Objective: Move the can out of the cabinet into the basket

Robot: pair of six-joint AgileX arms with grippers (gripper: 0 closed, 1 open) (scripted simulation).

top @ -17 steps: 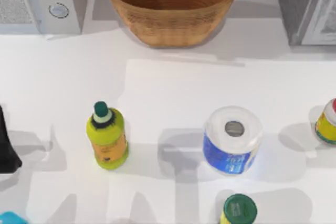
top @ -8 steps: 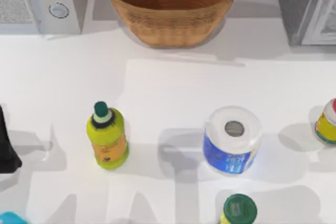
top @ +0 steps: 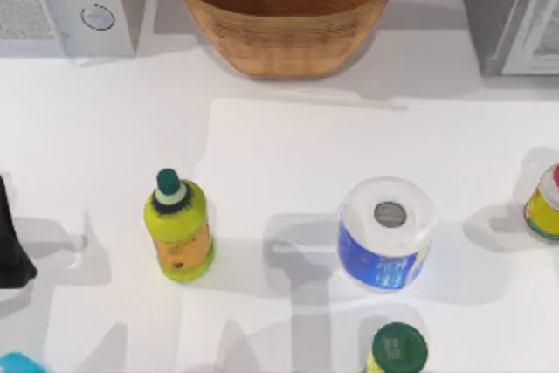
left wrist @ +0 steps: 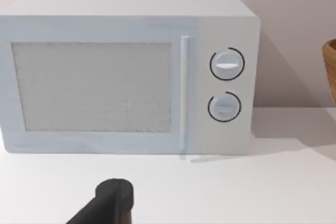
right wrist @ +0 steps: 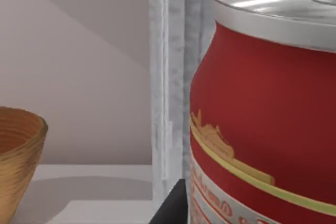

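**Red can fills the right wrist view, beside the cabinet frame**

The red drinks can with a silver pull-tab top [right wrist: 262, 114] stands upright, very close to the right wrist camera, just beside the grey cabinet's pale upright frame [right wrist: 167, 77]. Whether the right jaws are clenched on it or released cannot be told.

Taking the large oval tan wicker basket [top: 286, 37] as landmark: the grey boxy cabinet [top: 507, 10] stands to its right at the back of the white surface [top: 288, 146], and the white two-knob microwave [top: 79, 2] to its left. In front of the basket, well apart from it, stands the blue-wrapped toilet roll [top: 386, 233].

The left arm [top: 10, 246] sits parked at the surface's left edge; its jaws' state cannot be told.
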